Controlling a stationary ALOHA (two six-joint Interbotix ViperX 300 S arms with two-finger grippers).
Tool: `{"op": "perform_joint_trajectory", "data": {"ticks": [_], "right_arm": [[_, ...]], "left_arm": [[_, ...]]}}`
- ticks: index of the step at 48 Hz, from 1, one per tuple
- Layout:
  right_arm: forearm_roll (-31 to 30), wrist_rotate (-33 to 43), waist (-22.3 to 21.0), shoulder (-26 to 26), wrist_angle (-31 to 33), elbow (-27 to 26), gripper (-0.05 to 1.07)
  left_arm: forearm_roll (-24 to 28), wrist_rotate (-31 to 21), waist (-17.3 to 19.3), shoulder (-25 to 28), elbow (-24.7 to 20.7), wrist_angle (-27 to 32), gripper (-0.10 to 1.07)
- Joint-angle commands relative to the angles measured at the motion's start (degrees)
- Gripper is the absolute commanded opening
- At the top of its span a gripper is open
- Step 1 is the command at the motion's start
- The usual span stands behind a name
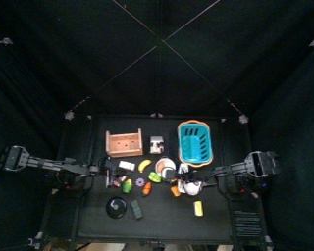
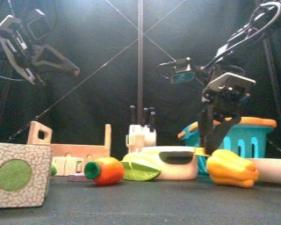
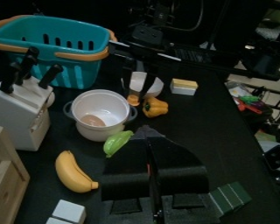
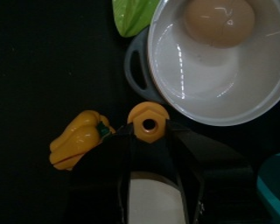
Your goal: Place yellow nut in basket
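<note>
The yellow nut (image 4: 146,122), a small ring with a dark hole, is held just above the black table beside the white pot's rim. My right gripper (image 4: 146,136) is just above the table with its jaws closed on the nut. From the front, this gripper (image 2: 206,151) hangs low behind the pot and a bit of the nut shows. The blue basket (image 1: 195,143) (image 2: 251,139) (image 3: 60,66) stands at the back right, just beyond that gripper. My left gripper (image 3: 156,163) is held shut above the table's left, close to the objects.
The white pot (image 4: 224,79) (image 3: 98,112) holds a pale egg-like ball. A yellow pepper (image 4: 74,140) (image 2: 231,167) lies beside the nut. A wooden box (image 1: 126,144), a knife block (image 3: 20,105), a banana (image 3: 73,171) and a green piece (image 3: 116,142) crowd the middle.
</note>
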Motion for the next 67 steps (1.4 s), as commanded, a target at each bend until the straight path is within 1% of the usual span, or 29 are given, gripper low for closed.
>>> {"op": "perform_joint_trajectory", "data": {"ticks": [1,8,29,48,56,61,67], "right_arm": [[0.7,0.1,0.4,-2.0,0.1,-1.5,0.63],[1.2,0.0,0.6,-2.1,0.4,-1.8,0.63],[-0.7,-0.2,0.4,-2.0,1.1,-1.4,0.63],[-1.1,0.0,-0.2,-3.0,2.5,-3.2,0.63],[-1.5,-0.1,-0.5,-5.8,6.4,-5.7,0.63],[-2.5,0.0,-2.1,-8.8,9.4,-7.6,0.63],[-2.9,0.0,-4.4,-12.7,12.7,-8.3,0.63]], "left_arm": [[0.0,0.1,0.1,0.0,-1.1,-1.3,-0.02],[-0.1,0.2,0.1,0.0,-1.1,-2.5,-0.02],[0.0,0.1,0.4,0.0,-1.7,-2.5,-0.02],[-0.1,0.1,0.4,0.0,-1.4,-2.5,-0.02],[0.0,0.1,0.3,0.0,-1.3,-2.5,-0.02],[0.0,0.1,0.3,0.0,-1.4,-2.5,-0.02],[0.0,0.2,0.4,0.0,-1.7,-2.5,-0.02]]}}
